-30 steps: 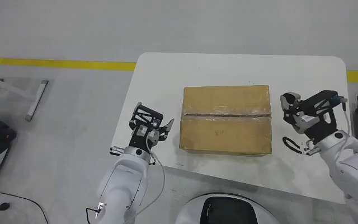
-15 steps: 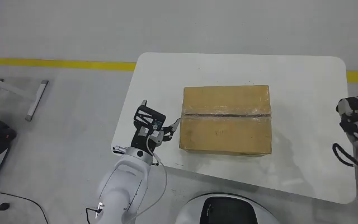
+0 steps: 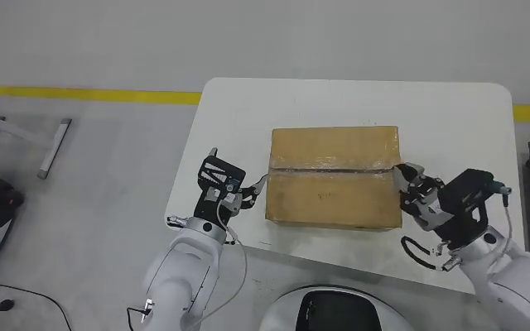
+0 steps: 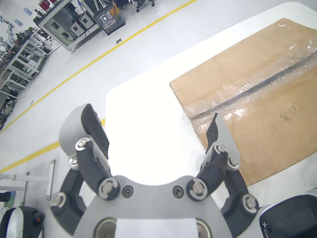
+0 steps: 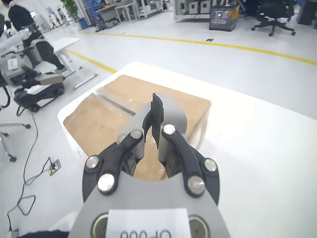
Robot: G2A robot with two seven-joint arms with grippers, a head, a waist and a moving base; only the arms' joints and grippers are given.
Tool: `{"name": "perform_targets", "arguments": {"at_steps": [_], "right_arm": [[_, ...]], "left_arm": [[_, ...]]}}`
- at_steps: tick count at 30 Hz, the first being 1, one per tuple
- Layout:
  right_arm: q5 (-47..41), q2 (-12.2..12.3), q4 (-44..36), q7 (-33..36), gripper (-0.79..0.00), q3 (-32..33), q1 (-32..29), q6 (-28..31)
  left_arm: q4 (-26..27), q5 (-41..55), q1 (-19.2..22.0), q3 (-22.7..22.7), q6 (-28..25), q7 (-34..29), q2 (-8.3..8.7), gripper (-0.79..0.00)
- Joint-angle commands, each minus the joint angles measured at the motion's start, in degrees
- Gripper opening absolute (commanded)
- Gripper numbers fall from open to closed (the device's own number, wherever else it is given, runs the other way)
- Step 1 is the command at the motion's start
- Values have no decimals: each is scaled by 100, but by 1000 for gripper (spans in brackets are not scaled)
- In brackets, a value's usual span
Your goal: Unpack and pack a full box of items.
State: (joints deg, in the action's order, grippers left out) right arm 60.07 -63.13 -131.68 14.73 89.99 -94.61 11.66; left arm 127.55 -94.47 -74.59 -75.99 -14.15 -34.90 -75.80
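A closed brown cardboard box (image 3: 335,176), taped along its middle seam, lies at the centre of the white table (image 3: 240,107). My left gripper (image 3: 238,167) stands open just off the box's left end. In the left wrist view the left gripper (image 4: 151,111) has one fingertip (image 4: 216,121) close by the taped seam of the box (image 4: 260,105), and nothing lies between the fingers. My right gripper (image 3: 408,184) is at the box's right end. In the right wrist view the right gripper (image 5: 154,105) is shut and empty, its tips over the box (image 5: 106,115).
Bare table top surrounds the box on all sides, widest at the left and the right (image 3: 464,132). The table's near edge (image 3: 273,248) runs close behind both arms. A yellow floor line (image 3: 99,94) passes beyond the table.
The right arm swung out to the right edge of the view, then came back in to the box's right end. The left gripper edged slightly towards the box, then held still.
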Motion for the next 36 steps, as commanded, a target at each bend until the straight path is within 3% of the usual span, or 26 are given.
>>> {"name": "perform_targets", "arguments": {"at_steps": [1, 6, 13, 30, 36], "right_arm": [[486, -38, 231, 4, -785, -742, 511, -115], [1291, -141, 855, 268, -785, -1680, 1256, -602], [1266, -206, 1079, 564, -785, -1760, 1431, -1064], [78, -186, 575, 1093, -785, -542, 875, -1207], [-607, -218, 150, 555, -785, 423, 505, -1827]], "left_arm": [[0, 0, 0, 0, 0, 0, 0, 0], [0, 0, 0, 0, 0, 0, 0, 0], [0, 0, 0, 0, 0, 0, 0, 0], [0, 0, 0, 0, 0, 0, 0, 0], [0, 0, 0, 0, 0, 0, 0, 0]]}}
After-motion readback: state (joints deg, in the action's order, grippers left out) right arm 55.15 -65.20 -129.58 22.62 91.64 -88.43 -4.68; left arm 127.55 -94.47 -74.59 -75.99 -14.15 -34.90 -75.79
